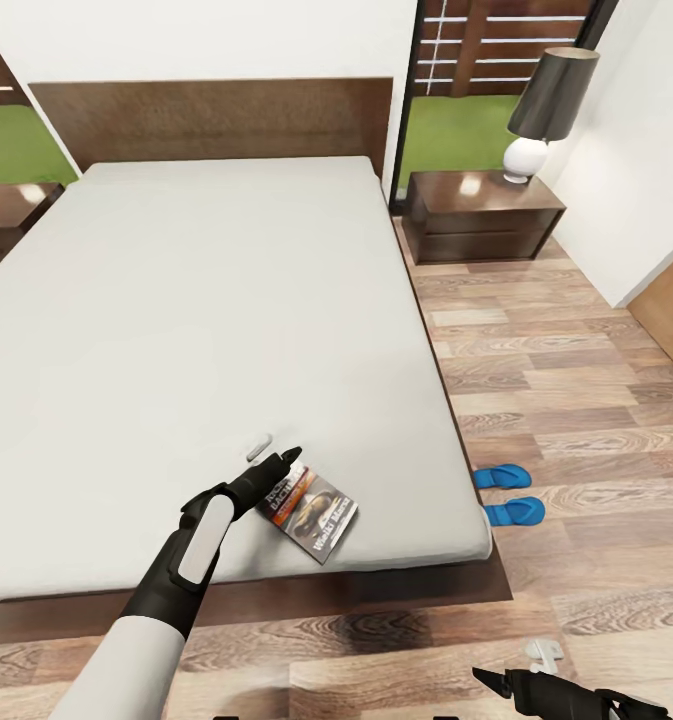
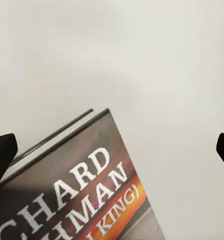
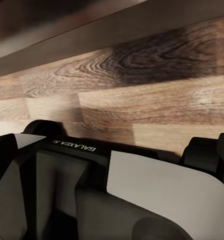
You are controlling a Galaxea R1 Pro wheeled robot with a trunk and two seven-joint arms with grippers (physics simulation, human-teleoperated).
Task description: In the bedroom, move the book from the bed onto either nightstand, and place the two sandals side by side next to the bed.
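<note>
— So, where is the book?
— Flat on the bed near its foot corner, under the left gripper, whose fingers spread wide, empty.
— Right gripper?
— Low over the floor; can't tell its opening.
— Counts?
— One book, two sandals side by side beside the bed, two nightstands.

Wood-plank floor, white walls, dark-framed window w/ grass, black-shade lamp by rt wall.
</note>
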